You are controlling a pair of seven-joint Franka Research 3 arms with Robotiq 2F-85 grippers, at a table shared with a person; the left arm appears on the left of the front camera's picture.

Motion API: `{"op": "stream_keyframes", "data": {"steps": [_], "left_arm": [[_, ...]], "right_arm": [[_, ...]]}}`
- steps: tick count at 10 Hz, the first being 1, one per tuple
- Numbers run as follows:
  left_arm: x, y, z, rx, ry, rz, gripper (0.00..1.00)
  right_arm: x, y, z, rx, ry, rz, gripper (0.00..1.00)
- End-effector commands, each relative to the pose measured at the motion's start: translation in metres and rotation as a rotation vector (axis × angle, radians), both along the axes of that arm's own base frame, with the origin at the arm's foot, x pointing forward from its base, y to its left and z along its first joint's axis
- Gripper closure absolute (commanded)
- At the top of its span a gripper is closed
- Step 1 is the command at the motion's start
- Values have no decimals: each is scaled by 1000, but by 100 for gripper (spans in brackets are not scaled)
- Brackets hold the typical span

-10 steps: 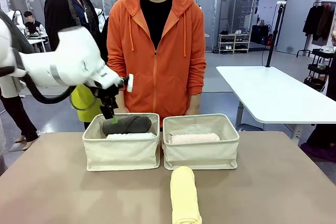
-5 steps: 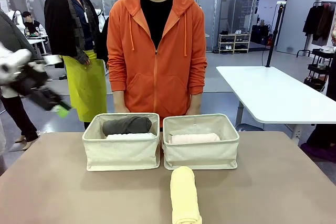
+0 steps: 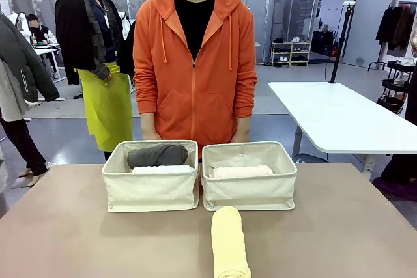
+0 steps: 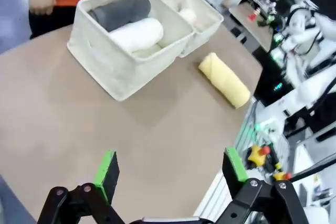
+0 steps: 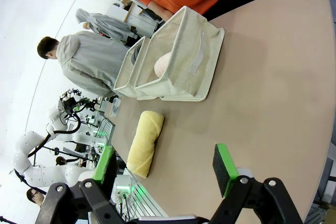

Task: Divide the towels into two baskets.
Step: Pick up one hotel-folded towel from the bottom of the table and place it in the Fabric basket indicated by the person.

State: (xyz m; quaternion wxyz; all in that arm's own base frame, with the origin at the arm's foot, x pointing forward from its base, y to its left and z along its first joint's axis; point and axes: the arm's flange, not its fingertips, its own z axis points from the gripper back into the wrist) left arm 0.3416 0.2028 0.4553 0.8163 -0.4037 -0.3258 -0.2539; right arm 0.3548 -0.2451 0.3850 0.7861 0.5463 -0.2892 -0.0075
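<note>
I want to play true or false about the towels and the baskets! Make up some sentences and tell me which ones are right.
1. The yellow towel lies out on the table. True.
2. The pink towel shares a basket with the dark grey towel. False: the pink one is alone in the right basket. The grey one lies with the white towel in the left basket.
3. The left pincer is holding a towel. False: it is open and empty.
4. The right pincer is open with nothing between its fingers. True.
</note>
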Motion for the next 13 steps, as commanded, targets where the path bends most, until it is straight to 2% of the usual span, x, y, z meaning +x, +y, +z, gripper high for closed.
{"op": "stream_keyframes", "data": {"steps": [1,2,4,5,6,13], "left_arm": [[-27,21,-23,-191,100,-7,0],[-47,39,-47,-249,147,75,0],[-68,48,-86,-328,217,110,0],[-68,48,-94,-345,183,98,0],[-70,44,-79,-293,191,107,0],[-70,44,-79,-293,191,107,0]], "right_arm": [[-1,1,2,-7,-1,9,7],[-1,1,2,-7,-1,9,7],[-1,1,2,-7,-1,9,7],[-1,1,2,-7,-1,9,7],[-1,1,2,-7,-1,9,7],[-1,1,2,-7,-1,9,7]]}}
